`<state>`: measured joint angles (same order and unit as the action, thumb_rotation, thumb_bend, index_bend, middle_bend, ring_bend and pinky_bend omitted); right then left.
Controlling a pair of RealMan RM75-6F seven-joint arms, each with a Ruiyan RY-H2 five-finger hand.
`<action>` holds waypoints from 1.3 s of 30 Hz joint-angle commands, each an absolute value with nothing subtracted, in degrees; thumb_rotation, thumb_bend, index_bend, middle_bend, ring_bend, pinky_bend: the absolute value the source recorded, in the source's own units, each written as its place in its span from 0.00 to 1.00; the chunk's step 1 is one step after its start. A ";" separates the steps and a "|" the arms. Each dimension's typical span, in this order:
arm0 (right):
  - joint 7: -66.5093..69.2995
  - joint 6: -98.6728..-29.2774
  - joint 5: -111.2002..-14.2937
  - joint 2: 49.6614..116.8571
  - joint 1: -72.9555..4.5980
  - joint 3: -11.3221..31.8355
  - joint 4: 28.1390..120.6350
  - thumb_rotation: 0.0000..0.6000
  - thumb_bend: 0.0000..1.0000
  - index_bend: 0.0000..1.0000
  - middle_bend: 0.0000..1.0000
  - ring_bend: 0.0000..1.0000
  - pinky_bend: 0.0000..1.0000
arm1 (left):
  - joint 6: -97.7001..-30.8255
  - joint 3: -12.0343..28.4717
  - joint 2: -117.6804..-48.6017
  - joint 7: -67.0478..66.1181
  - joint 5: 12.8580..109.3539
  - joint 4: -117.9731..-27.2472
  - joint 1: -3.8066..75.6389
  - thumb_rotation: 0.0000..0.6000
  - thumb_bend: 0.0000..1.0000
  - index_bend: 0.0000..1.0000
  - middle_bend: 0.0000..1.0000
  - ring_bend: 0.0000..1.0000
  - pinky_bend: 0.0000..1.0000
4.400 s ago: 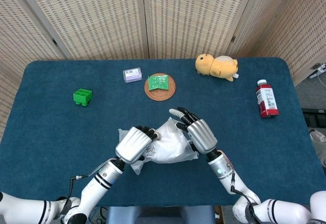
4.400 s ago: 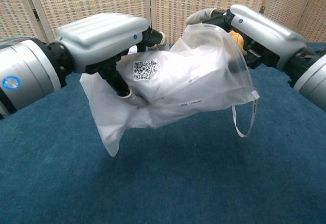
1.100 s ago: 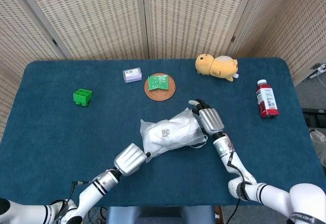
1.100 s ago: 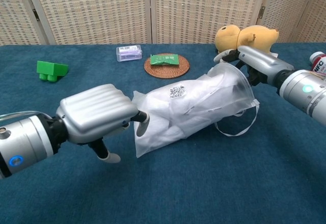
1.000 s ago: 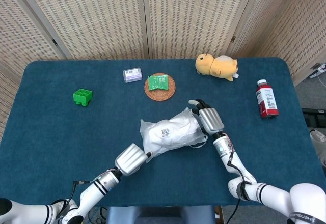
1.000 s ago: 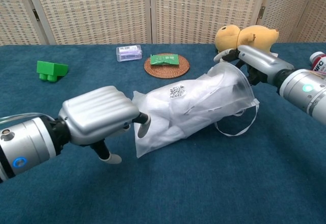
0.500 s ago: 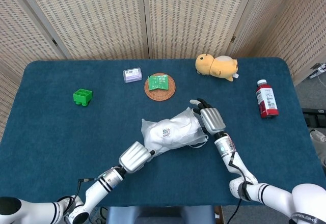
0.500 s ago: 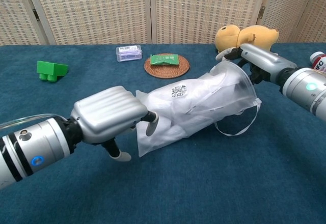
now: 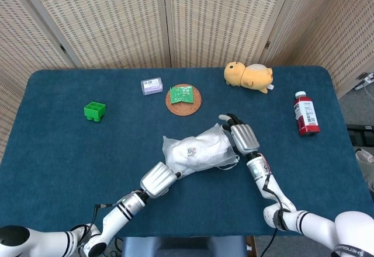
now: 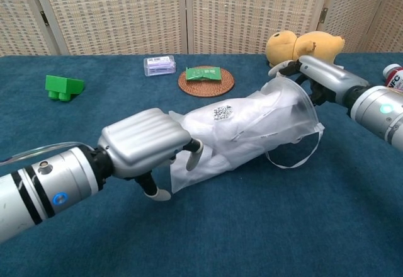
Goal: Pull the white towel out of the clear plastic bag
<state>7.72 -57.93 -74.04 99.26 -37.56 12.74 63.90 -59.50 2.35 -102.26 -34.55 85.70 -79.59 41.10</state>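
Clear plastic bag (image 9: 198,152) lies on its side near the middle of the blue surface (image 9: 70,152), slightly toward the front edge. White towel (image 10: 252,126) is inside the bag, filling most of it; a square printed code shows on the upper face. A thin white strap (image 10: 296,157) loops out from the bag's right end onto the surface.

Right hand (image 9: 242,137) is at the bag's right end, the mouth side. Its fingers curl over the top rim of the plastic and grip it.

Left hand (image 10: 148,145) is at the bag's opposite, closed end, knuckles up. Fingers are bent down against the plastic corner; contact is plain, but whether they actually pinch the bag cannot be told from either view.

Farther back: a round woven coaster (image 9: 183,99) carrying a green packet (image 9: 182,93), a small clear box (image 9: 152,86) just left of it, a green block (image 9: 94,111) well to the left, a yellow plush toy (image 9: 248,76) at back right, a red bottle (image 9: 305,114) near the right edge.
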 commanded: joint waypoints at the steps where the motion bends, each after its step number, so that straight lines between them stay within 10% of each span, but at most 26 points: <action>1: 7.78 -57.89 -74.07 99.31 -37.53 12.68 63.79 1.00 0.60 0.75 0.18 0.07 0.26 | -59.36 2.49 -102.46 -34.70 85.48 -79.44 41.13 1.00 0.03 0.49 1.00 0.89 0.97; 22: 7.98 -57.74 -74.17 99.43 -37.33 12.51 63.70 1.00 0.60 0.75 0.18 0.07 0.26 | -58.12 3.14 -103.61 -37.36 82.25 -78.99 41.08 1.00 0.28 0.50 1.00 0.89 0.97; 39: 8.24 -57.67 -74.31 99.49 -37.35 12.56 63.78 1.00 0.60 0.75 0.19 0.07 0.26 | -56.28 3.24 -102.08 -39.66 79.30 -81.37 41.46 1.00 0.28 0.42 1.00 0.88 0.97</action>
